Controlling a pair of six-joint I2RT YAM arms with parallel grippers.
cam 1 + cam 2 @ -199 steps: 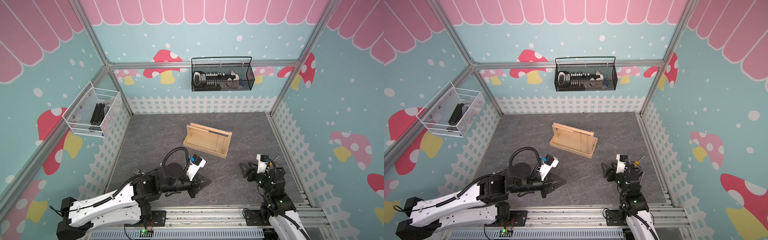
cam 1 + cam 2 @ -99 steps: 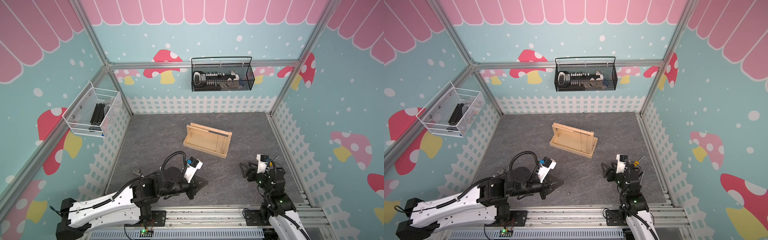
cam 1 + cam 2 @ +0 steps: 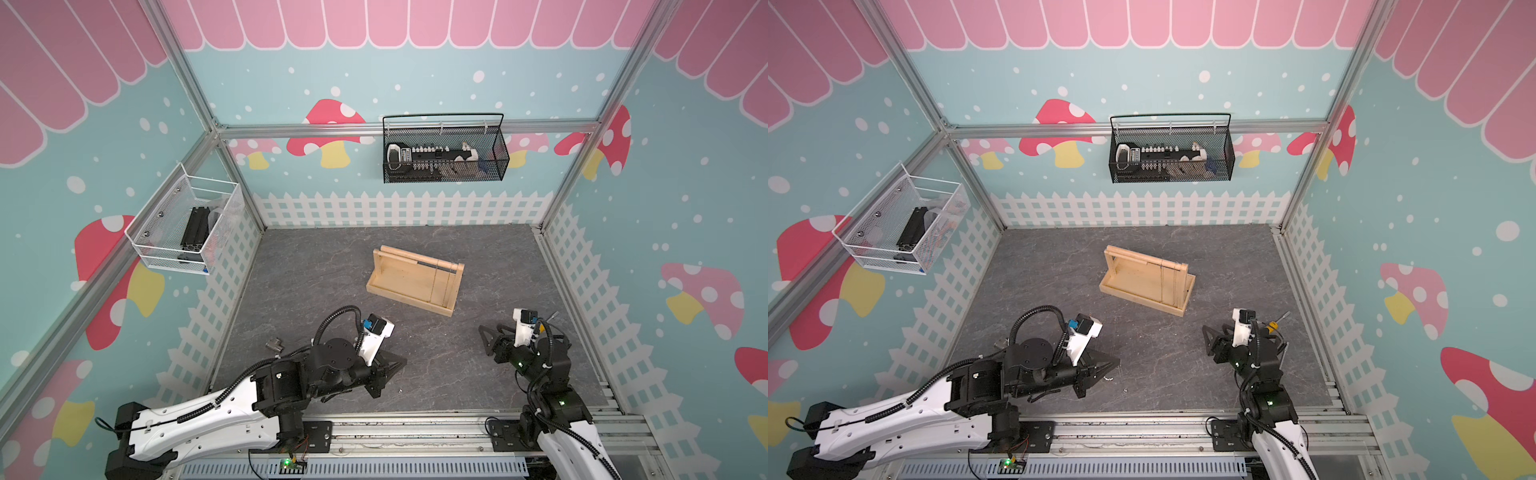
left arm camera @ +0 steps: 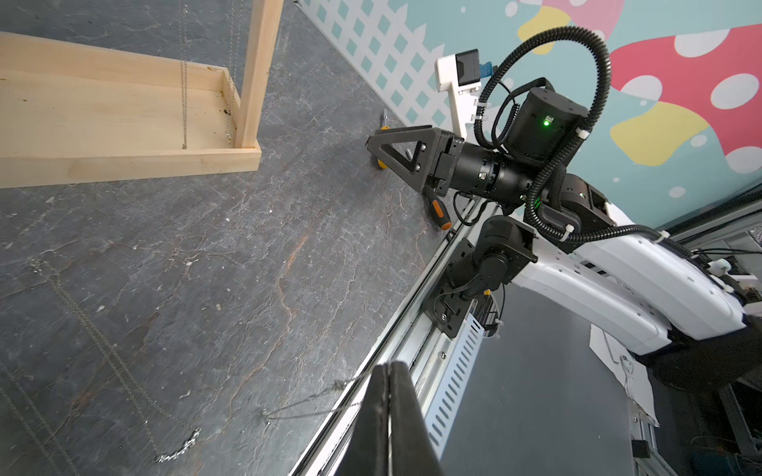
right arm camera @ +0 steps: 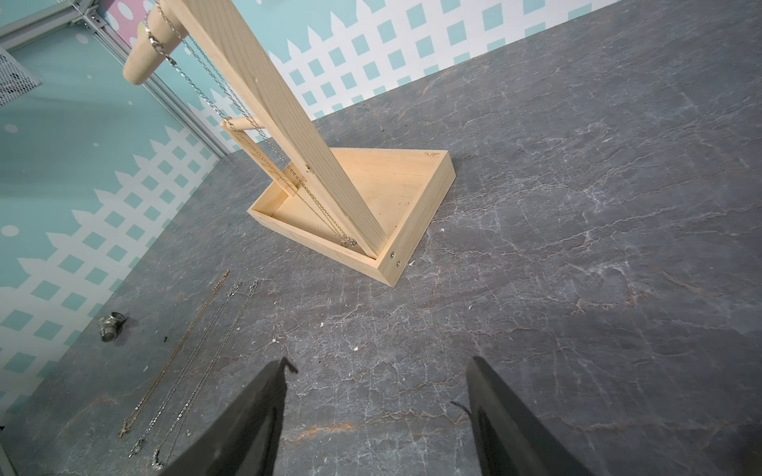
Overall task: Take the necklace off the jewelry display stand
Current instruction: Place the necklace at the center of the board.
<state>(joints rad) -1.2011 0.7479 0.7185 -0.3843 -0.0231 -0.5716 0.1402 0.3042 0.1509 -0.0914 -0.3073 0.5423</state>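
Two robot arms sit at the near edge of a grey table (image 3: 316, 266), seen from above. The jewelry display stand (image 3: 409, 284), pale bare wood, stands mid-table, well apart from both arms. The left gripper (image 4: 387, 369) is well above the table near the front rail (image 4: 416, 325). Its jaws are pressed together, and a thin silver necklace (image 4: 338, 385) trails from the tips down onto the surface, so it appears pinched there, off the stand. In the right wrist view a hanging chain (image 5: 214, 99) drapes from the dowel rail (image 5: 144, 53) close to an end board. Three loose chains (image 5: 185, 366) lie stretched out on the table, apart from the stand. The right gripper (image 5: 377, 364) faces the stand with jaws apart, holding nothing. The step in hand looks like setting the freed necklace down. To do it well, the left arm should lower until most of the chain rests slack on the table, clear of the loose chains so nothing tangles. It should then part its jaws and lift straight away so no link snags on the pads.
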